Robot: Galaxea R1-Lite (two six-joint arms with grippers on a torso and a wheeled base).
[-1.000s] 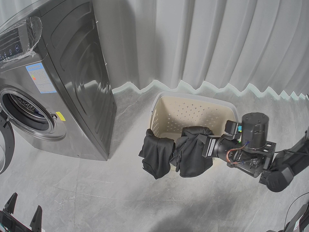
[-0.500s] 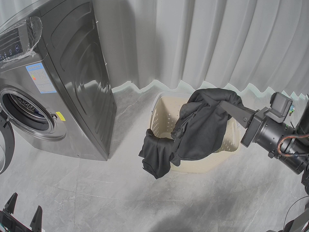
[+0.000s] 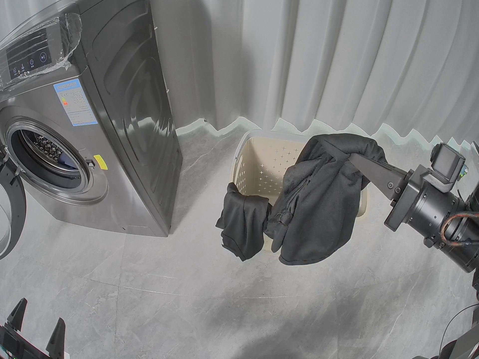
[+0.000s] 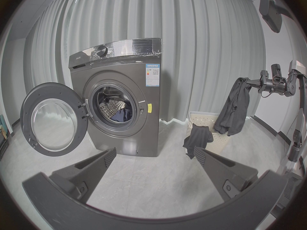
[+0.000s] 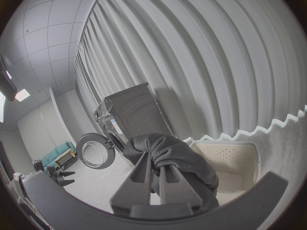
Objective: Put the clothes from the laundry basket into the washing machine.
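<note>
The washing machine [image 3: 124, 100] stands with its door open, well apart from the laundry basket [image 3: 262, 168]. Over the basket hangs a dark garment [image 3: 319, 205]. We judge it soft, limp and light, so a bunched fold holds best, and our right gripper [image 3: 353, 157] clenches one in its fingers. A second garment [image 3: 242, 223] drapes over the rim. Our left gripper [image 4: 154, 150] has its fingers spread and empty.

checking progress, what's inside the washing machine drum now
A dark blue garment lies low in the drum of the washing machine. The drum's near side is hidden behind the rim.

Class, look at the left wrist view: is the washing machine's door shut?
No, the door stands swung wide open beside the drum.
</note>
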